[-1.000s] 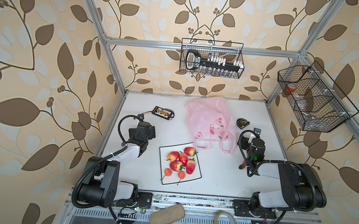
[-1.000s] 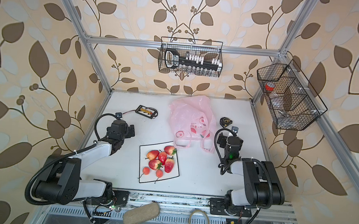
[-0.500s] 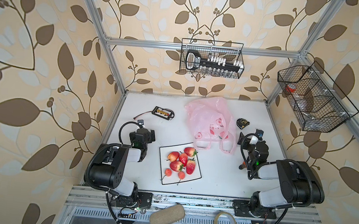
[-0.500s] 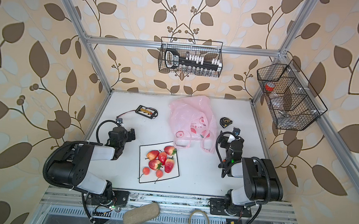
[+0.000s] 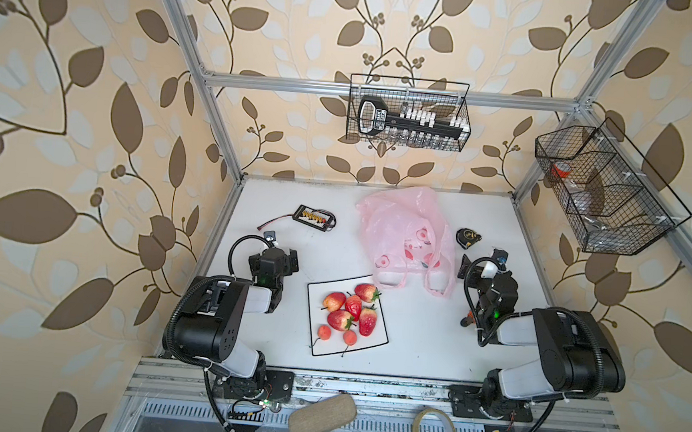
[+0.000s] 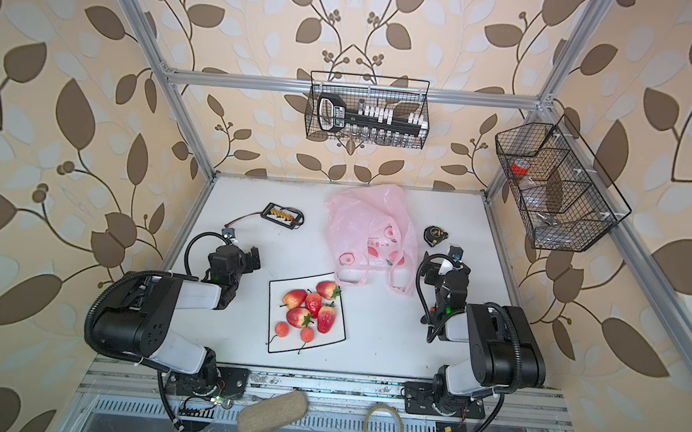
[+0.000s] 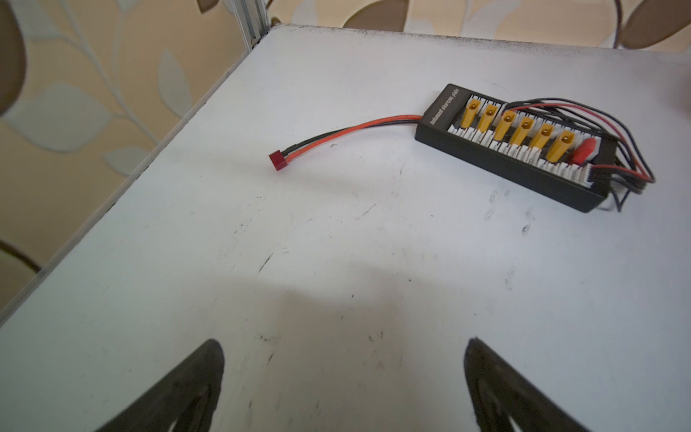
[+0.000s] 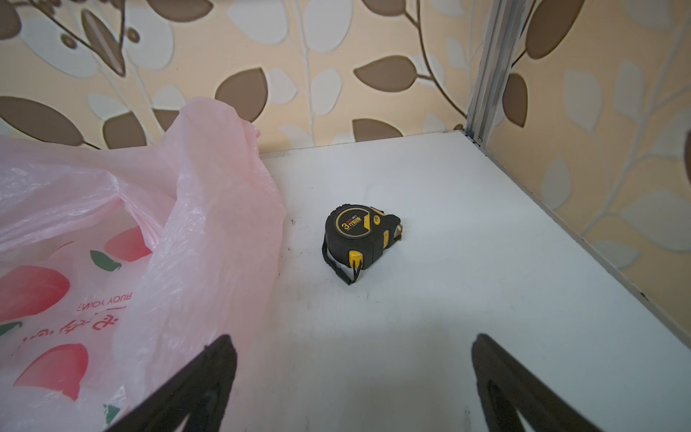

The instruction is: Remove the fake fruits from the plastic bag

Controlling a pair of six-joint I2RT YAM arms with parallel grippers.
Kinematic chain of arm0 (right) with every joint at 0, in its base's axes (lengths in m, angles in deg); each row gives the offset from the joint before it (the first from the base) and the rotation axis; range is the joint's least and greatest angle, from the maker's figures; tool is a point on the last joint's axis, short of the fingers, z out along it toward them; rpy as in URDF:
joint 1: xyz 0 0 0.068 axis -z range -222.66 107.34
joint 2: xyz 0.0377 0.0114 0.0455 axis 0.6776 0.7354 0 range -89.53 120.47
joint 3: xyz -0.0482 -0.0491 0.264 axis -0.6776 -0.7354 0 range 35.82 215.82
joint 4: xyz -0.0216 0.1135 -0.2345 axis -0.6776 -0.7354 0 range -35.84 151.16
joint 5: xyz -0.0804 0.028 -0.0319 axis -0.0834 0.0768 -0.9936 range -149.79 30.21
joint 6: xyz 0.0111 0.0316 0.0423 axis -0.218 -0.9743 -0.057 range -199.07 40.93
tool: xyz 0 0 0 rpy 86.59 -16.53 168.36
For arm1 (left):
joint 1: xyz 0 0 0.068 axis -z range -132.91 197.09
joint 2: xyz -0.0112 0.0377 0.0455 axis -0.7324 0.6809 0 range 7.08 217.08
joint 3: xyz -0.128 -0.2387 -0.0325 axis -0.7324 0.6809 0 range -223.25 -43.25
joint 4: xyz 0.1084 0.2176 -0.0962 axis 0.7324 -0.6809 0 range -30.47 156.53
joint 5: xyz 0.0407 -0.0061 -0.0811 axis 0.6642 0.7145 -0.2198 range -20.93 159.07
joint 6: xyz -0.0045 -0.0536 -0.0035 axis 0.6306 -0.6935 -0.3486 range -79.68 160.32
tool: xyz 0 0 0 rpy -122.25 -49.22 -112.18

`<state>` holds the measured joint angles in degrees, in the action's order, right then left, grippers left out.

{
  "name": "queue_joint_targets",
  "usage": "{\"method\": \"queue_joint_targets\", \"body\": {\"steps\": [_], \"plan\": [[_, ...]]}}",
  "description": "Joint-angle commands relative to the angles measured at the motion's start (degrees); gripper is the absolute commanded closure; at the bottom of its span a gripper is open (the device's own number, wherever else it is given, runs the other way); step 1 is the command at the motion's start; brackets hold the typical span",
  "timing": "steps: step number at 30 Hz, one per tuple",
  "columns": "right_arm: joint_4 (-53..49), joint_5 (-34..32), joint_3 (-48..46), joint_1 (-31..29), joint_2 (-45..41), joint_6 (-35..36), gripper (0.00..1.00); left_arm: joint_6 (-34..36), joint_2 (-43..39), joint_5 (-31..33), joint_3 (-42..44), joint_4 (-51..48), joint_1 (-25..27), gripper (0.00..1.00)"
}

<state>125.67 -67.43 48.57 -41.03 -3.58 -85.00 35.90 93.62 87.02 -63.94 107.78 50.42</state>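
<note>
Several fake fruits (image 5: 350, 313) (image 6: 308, 310) lie on a white black-edged mat (image 5: 315, 306) (image 6: 285, 344) at the front middle in both top views: red strawberries, a red-yellow piece and two small orange-red stemmed balls. Behind the mat the pink plastic bag (image 5: 406, 229) (image 6: 368, 227) (image 8: 112, 243) lies slumped, its loop handles toward the mat. What is inside it does not show. My left gripper (image 5: 285, 258) (image 6: 251, 258) (image 7: 344, 344) stands open and empty over bare table, left of the mat. My right gripper (image 5: 480, 266) (image 6: 440, 267) (image 8: 353, 342) is open and empty just right of the bag.
A black charging board (image 5: 315, 218) (image 7: 523, 149) with red and black leads lies at the back left. A black-yellow tape measure (image 5: 468, 237) (image 8: 359, 235) sits right of the bag. Wire baskets (image 5: 408, 113) (image 5: 604, 189) hang on the back and right walls.
My left arm has folded back somewhat toward its base, while the grippers stay roughly where they were. The fruits and the bag have not moved.
</note>
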Motion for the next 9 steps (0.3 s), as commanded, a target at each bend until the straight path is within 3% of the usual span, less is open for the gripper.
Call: {"method": "queue_joint_targets", "body": {"steps": [1, 9], "plan": [[1.38, 0.81, 0.14, 0.14, -0.08, 0.31, 0.02, 0.05, 1.13, -1.16, -2.91, 0.16, -0.37, 0.01], [1.56, 0.53, -0.1, 0.03, -0.35, 0.45, 0.01, 0.32, -0.94, -1.84, -0.59, 2.3, -0.48, 0.01]]}}
